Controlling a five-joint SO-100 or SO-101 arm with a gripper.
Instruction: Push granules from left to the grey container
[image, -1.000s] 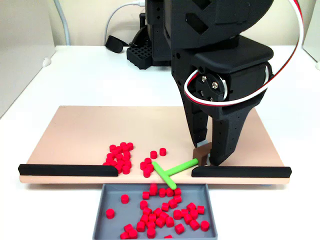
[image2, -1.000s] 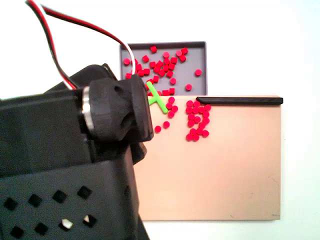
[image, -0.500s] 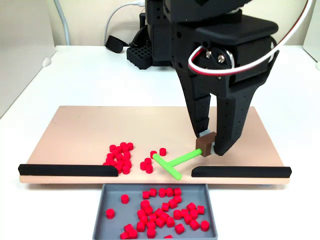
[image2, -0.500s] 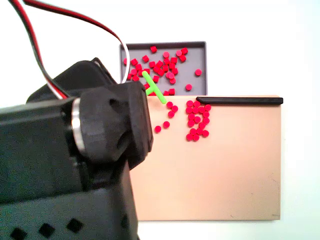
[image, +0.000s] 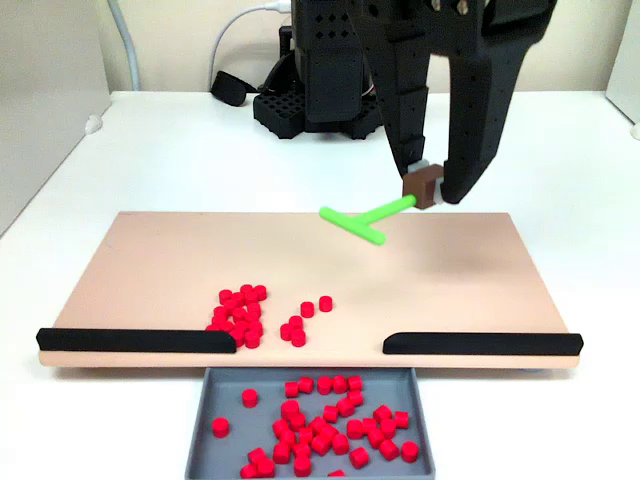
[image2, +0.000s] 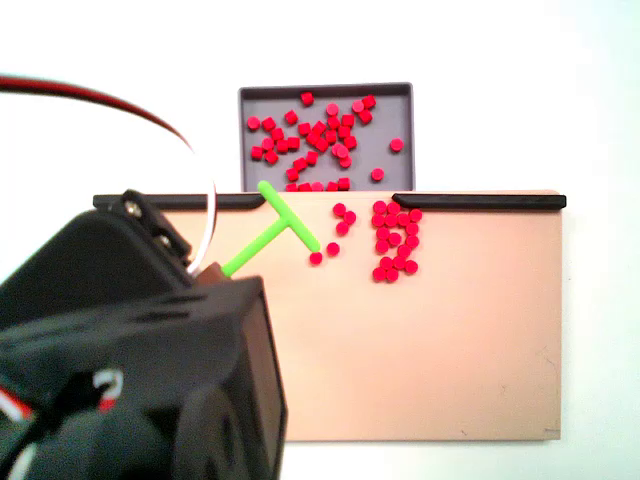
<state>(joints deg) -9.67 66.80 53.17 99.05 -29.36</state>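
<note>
A: The gripper is rising, isn't it? It is clamping the brown block at the end of the green pusher tool between its two fingers, and the whole tool is hanging in the air above the near part of the peach board. A second ago that tool was lying low at the gap between the two black strips, sweeping pellets toward the tray.

B: Yes, it is lifting away. In the other fixed view one tip of the pusher is showing over the board edge, with the arm's body covering the lower left.

A: So where are the granules sitting?

B: A loose cluster is lying on the board beside the inner end of the left strip in the front fixed view, with a few strays just to its right near the gap. Many more are already resting inside the grey container, which is sitting against the board's near edge below the gap.

A: Meaning one sweep is finished?

B: That's my reading. The tool is being carried up and back, away from the remaining cluster, so the job is looking well along but not done.
</note>
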